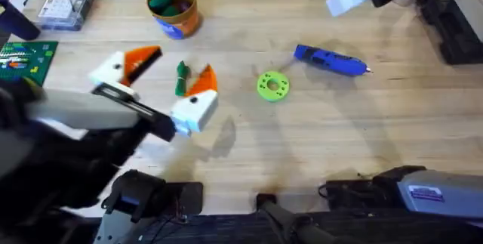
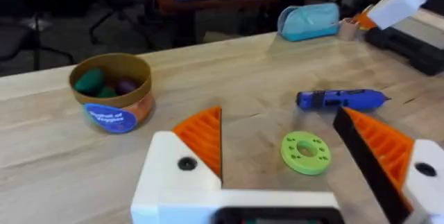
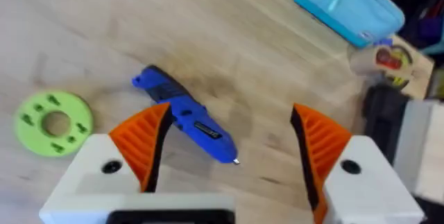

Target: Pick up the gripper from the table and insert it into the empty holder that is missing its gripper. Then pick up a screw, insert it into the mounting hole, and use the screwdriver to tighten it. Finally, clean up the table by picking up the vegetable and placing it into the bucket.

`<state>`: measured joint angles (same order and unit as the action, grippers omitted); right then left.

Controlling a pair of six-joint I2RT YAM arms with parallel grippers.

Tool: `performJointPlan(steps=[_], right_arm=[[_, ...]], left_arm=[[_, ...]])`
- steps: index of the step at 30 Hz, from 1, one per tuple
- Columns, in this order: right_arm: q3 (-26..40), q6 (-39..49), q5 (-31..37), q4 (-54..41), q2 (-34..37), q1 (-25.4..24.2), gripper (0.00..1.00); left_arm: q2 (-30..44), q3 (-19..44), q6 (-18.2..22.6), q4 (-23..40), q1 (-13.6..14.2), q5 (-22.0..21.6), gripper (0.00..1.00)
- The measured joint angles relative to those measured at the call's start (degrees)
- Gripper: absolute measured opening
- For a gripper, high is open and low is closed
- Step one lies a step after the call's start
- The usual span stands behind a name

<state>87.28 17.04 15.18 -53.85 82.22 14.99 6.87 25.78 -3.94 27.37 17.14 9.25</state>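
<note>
My left end effector is open, its two orange-padded fingers spread wide and holding nothing. In the overhead view the vegetable lies on the surface in the gap between those fingers, closer to the finger on my right side than to the other. Its long axis runs roughly along my reach direction, so the fingers stand on either side of its slim width. I cannot tell how far above it I am; my left wrist view does not show it, so I judge it to be beneath the palm.

The bucket stands ahead of the left end effector and off to its left, well apart, already containing other toy pieces.

My right end effector is also open and empty. The screwdriver lies ahead of it, slanted across the gap. I judge the left arm much the nearer to the vegetable: descend, close across the width, carry forward-left.
</note>
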Motion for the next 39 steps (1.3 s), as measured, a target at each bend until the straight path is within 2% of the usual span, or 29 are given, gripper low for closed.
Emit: performJointPlan(steps=[5,12,16,22,27,32,36,39], right_arm=[[0.05,-12.6,-0.04,-3.63,-6.1,0.82,0.997],[0.13,-20.57,-0.22,-14.45,-13.53,2.81,0.997],[-1.56,-24.67,-0.22,-15.58,-14.64,2.9,0.997],[-8.89,-27.12,-0.24,-16.02,-14.86,2.9,0.997],[-11.74,-28.88,-0.24,-16.1,-14.86,2.9,0.996],[-11.82,-29.69,-0.24,-15.57,-14.86,2.9,0.997],[-11.82,-30.06,-0.23,-15.55,-14.86,2.9,0.997],[-11.82,-30.18,-0.24,-15.56,-14.86,2.9,0.997]], left_arm=[[10.38,12.61,0.05,8.96,-4.57,-0.67,0.985],[29.03,27.88,1.5,24.64,-8.25,-1.37,0.986],[38.87,32.79,2.28,28.95,-11.32,-2.05,0.985],[52.86,34.09,5.55,28.61,-17.8,-2.02,0.986],[66.72,34.17,9.31,28.52,-20.67,-0.14,0.986],[78.21,34.17,10.66,25.95,-20.91,-0.88,0.986],[83.61,34.17,11.4,21.45,-19.13,-1.38,0.986],[85.82,34.17,11.75,20.39,-17.7,-1.37,0.986]])
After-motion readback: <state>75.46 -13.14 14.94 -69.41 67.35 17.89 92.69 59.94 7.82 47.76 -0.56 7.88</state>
